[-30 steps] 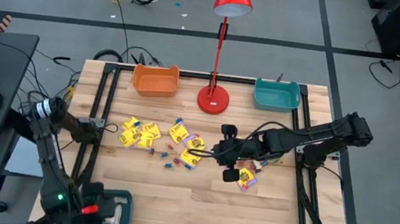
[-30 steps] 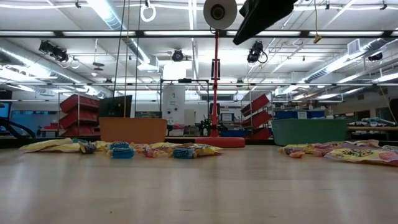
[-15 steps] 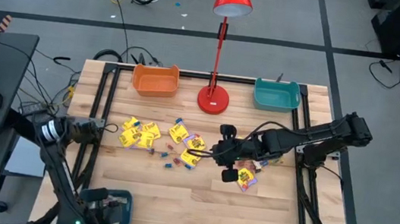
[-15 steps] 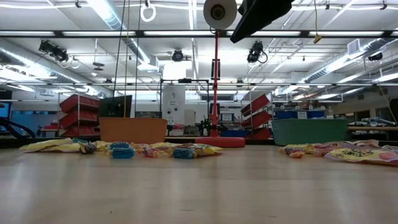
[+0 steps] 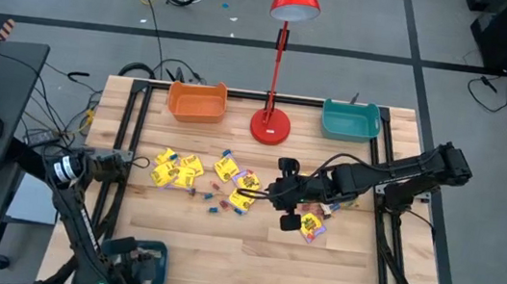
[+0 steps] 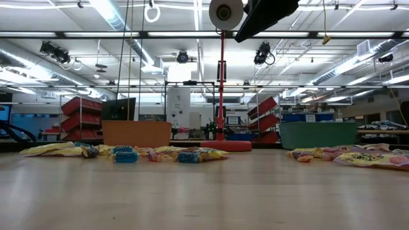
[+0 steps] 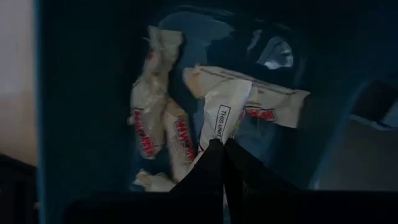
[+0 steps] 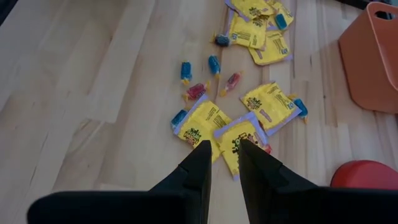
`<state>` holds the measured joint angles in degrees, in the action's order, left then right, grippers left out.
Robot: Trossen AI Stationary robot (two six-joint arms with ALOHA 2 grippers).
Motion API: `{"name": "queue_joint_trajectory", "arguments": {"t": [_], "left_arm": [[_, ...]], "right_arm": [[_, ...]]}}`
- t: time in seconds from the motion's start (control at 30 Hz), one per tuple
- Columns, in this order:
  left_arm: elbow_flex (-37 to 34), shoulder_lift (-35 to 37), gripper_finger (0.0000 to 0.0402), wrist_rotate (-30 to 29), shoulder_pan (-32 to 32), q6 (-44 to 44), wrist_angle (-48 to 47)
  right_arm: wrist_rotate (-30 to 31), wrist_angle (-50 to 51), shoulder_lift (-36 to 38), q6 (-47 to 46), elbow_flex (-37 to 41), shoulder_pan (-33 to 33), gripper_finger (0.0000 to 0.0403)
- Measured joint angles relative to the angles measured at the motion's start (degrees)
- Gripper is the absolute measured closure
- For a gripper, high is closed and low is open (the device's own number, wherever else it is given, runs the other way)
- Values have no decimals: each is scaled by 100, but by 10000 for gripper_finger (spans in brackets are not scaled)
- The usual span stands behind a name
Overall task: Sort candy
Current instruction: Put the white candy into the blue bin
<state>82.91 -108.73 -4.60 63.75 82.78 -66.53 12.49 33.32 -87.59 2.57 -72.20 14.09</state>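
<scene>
Candy (image 5: 193,172) lies scattered mid-counter (image 5: 250,248), packets flat, long axes mixed. Right fingers (image 8: 220,155) hover slightly parted, empty, above yellow packets (image 8: 202,121). Left fingers (image 7: 219,152), at seven o'clock, pinch shut on a beige bar (image 7: 219,118).

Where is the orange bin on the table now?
In the high view, the orange bin stands at the table's far edge, left of the red lamp base.
</scene>
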Motion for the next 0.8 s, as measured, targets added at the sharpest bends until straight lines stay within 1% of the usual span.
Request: {"name": "queue_joint_trajectory", "arguments": {"t": [0.17,0.8], "left_arm": [[0,0,397,-7,0,0,54],[0,-2,346,65,2,40,34]], "right_arm": [[0,-27,0,4,0,0,334],[0,-21,0,0,0,4,334]]}}
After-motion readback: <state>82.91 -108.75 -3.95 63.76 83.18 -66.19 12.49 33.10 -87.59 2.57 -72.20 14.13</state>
